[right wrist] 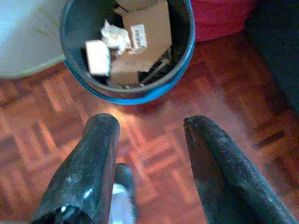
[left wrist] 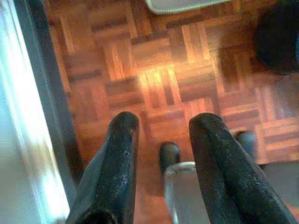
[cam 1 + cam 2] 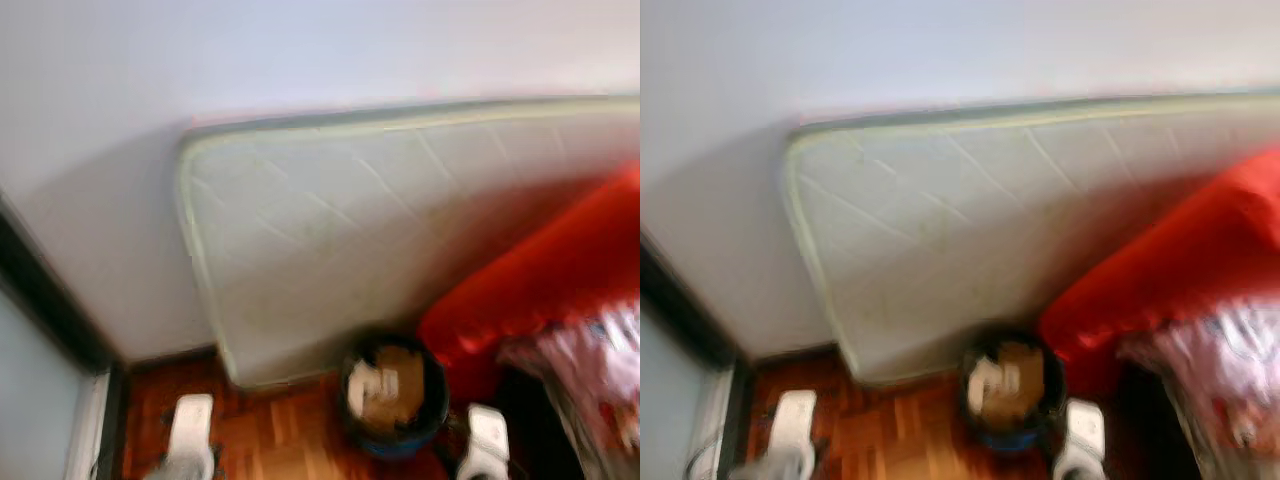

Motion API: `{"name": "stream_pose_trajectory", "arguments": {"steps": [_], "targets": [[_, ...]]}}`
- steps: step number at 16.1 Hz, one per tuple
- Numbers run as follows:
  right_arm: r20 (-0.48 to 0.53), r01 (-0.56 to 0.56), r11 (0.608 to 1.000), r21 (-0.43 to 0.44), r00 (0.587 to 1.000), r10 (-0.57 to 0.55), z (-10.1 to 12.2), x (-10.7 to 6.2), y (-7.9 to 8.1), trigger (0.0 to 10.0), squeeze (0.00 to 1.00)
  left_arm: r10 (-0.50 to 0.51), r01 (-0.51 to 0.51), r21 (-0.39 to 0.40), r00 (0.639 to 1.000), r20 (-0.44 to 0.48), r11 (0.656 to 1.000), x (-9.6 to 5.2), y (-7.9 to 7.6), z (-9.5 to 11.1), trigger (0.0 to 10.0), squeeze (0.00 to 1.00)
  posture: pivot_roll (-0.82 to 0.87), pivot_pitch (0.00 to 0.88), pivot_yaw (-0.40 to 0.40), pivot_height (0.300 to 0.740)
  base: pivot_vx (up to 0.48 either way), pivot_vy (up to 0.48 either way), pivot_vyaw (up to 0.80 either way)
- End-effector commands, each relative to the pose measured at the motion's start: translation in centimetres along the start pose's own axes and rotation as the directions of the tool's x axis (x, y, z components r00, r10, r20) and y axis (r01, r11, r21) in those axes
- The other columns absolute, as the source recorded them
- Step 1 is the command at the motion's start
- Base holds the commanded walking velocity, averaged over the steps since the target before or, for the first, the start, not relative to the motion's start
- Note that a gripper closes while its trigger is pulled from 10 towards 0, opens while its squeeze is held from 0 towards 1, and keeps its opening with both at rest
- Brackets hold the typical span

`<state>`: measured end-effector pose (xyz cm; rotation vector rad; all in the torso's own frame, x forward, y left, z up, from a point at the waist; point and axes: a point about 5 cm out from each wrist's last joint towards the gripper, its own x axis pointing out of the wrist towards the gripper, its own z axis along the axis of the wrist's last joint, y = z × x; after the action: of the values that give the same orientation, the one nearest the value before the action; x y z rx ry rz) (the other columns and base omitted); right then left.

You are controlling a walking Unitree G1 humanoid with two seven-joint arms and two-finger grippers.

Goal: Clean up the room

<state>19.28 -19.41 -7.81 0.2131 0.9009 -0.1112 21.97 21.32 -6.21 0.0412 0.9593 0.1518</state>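
right gripper (image 1: 149, 154) spread wide, empty, over the floor beside the round blue plastic bin (image 1: 127, 51) | left gripper (image 2: 161, 158) likewise open, empty, over glossy parquet floor (image 2: 154, 70) | bin holds cardboard scraps, crumpled paper | next pickup wants slow, steady walking | behind bin: quilted white mattress (image 3: 400, 230) against wall; beside it, soft red cushion (image 3: 540, 270)

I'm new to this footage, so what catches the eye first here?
A big white mattress leans against the wall, with something bright red beside it. On the parquet floor before them stands a blue bin holding cardboard and paper scraps.
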Motion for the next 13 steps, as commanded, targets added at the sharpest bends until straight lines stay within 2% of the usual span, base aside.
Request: {"name": "stream_pose_trajectory", "arguments": {"steps": [1, 13], "targets": [[-0.016, 0.018, 1.000, -0.009, 1.000, -0.018, -0.36, -0.17, -0.69, 10.0, 0.00, -0.013, 0.013, 0.026, 1.000, -0.008, 1.000, 0.02, -0.62, -0.01, 10.0, 0.00, 0.00, 0.000, -0.050, 0.740, 0.000, 0.000, -0.77], [-0.030, 0.020, 0.999, -0.040, 0.999, -0.021, -0.57, -0.22, -0.85, 10.0, 0.00, -0.010, 0.011, 0.032, 1.000, -0.011, 0.999, 0.00, -0.69, -0.26, 10.0, 0.00, 0.00, 0.000, -0.054, 0.740, 0.000, 0.000, -0.76]]}}
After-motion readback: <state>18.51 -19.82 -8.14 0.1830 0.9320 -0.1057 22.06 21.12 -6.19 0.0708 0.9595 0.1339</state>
